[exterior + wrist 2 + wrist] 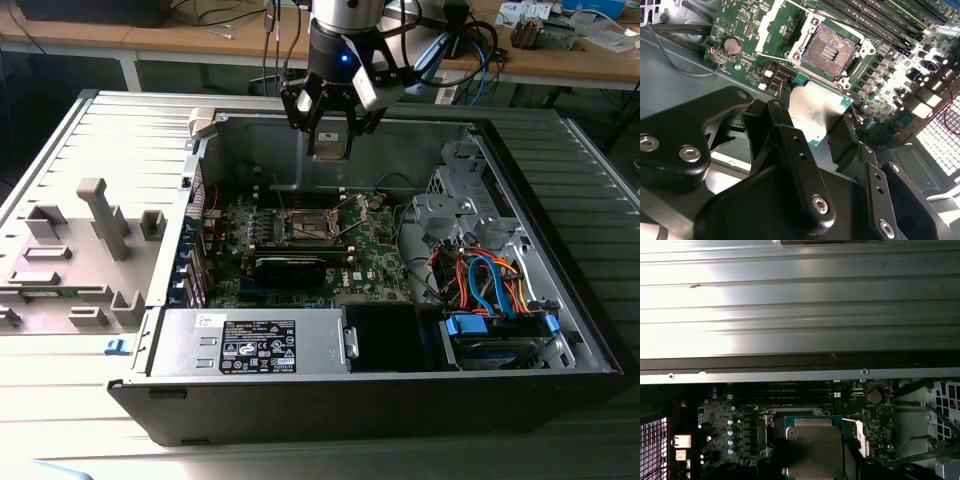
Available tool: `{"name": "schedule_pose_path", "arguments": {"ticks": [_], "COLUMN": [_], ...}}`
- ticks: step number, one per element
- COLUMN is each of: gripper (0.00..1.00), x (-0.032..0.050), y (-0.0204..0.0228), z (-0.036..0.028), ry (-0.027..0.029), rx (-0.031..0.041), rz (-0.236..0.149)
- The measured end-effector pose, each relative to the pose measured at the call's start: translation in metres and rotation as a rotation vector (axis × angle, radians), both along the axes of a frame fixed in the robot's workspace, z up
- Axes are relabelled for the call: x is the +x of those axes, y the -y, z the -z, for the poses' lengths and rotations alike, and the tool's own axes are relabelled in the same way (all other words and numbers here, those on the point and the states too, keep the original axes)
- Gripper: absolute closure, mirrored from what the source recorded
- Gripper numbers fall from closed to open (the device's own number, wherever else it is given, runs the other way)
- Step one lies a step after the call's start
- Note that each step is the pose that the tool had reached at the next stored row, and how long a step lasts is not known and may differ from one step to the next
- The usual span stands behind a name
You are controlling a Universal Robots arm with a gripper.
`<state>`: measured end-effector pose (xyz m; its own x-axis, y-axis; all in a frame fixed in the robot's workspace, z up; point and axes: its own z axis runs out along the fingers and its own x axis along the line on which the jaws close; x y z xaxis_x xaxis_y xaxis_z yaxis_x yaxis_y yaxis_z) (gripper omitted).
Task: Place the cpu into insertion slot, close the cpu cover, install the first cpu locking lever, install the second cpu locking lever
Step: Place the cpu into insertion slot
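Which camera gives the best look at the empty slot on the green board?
The second wrist view: the slot sits open, dark centre and metal frame plain. In the exterior view it is a small square. In the first wrist view the cpu hides most of it.

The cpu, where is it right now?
The cpu is gripped in the tool, held in the air above the motherboard of the open case; in the second wrist view the empty insertion slot lies just beyond it.
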<state>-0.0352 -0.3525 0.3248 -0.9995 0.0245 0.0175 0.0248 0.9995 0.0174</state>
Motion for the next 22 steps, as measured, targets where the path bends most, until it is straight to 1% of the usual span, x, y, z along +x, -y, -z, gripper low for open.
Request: {"name": "schedule_pose_path", "arguments": {"ticks": [16, 22], "gripper": [0.45, 0.45], "x": [0.0, 0.0], "y": [0.0009, 0.0024], "z": [0.0037, 0.0047], "ry": [0.0, 0.0001], "rx": [0.0, 0.0001], "rz": [0.0, 0.0]}}
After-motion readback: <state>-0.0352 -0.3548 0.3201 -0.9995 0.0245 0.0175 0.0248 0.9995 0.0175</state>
